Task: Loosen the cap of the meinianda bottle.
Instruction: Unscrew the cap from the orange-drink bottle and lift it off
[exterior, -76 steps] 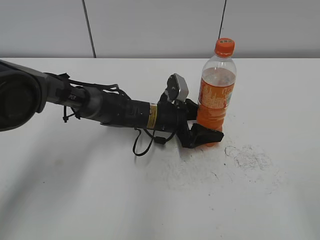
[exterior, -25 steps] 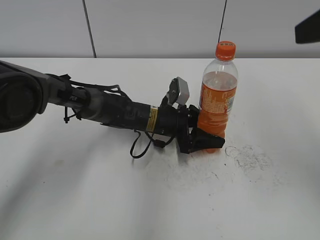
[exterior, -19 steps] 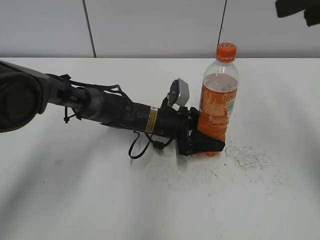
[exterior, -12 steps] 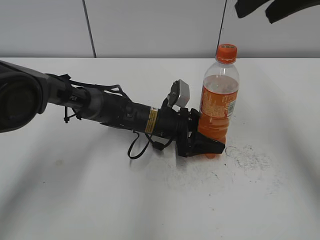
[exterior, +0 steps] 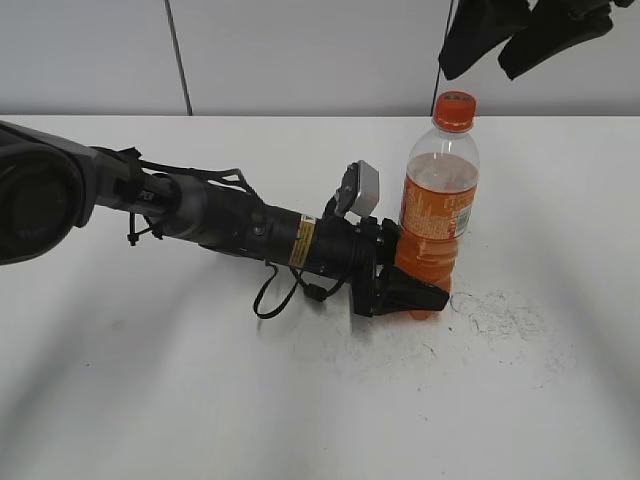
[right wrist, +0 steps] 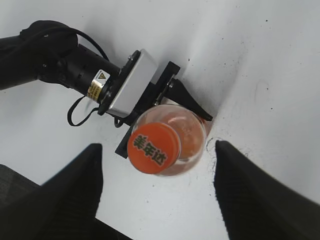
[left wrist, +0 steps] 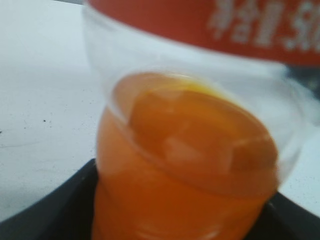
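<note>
The meinianda bottle stands upright on the white table, orange drink inside and an orange label round its middle. Its orange cap is on top; from above it shows in the right wrist view with dark lettering. My left gripper is shut on the bottle's base, which fills the left wrist view. My right gripper hangs open above and slightly right of the cap, not touching it; its two dark fingers frame the cap from above.
The left arm lies low across the white table from the left. Dark scuff marks spot the table right of the bottle. A grey wall runs behind the table.
My right gripper has come into view at the top right and moved left and down toward the cap. The bottle and left gripper have shifted slightly toward the exterior camera.
</note>
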Motion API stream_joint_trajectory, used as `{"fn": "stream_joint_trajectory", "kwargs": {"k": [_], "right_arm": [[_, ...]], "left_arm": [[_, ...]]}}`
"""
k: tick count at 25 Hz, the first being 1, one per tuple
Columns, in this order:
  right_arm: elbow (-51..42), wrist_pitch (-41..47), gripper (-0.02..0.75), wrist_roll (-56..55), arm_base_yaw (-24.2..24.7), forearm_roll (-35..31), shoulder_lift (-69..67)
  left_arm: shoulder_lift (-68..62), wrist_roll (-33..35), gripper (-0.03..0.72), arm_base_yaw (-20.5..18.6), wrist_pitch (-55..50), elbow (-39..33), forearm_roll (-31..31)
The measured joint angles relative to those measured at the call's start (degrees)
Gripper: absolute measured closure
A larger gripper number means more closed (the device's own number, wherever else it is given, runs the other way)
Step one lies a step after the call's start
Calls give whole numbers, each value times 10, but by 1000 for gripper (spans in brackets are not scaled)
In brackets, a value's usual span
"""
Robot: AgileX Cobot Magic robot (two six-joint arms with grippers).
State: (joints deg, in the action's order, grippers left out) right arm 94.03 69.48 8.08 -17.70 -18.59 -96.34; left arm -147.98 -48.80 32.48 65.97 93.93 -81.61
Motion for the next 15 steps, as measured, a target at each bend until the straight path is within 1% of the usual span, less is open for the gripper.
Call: {"fn": "stream_joint_trajectory", "kwargs": {"k": [5,11,13,15], "right_arm": [[1,0,225,0,0,-2,-24],[1,0,229,0,0,-24,-52],[1,0,257,0,0,-24,-58],[1,0,328,0,0,-24,-59]], "left_arm": [[0,0,135,0,1,0,-1],[0,0,135,0,1,0,-1],[0,0,135,0,1,0,-1],[0,0,135,0,1,0,-2]]}}
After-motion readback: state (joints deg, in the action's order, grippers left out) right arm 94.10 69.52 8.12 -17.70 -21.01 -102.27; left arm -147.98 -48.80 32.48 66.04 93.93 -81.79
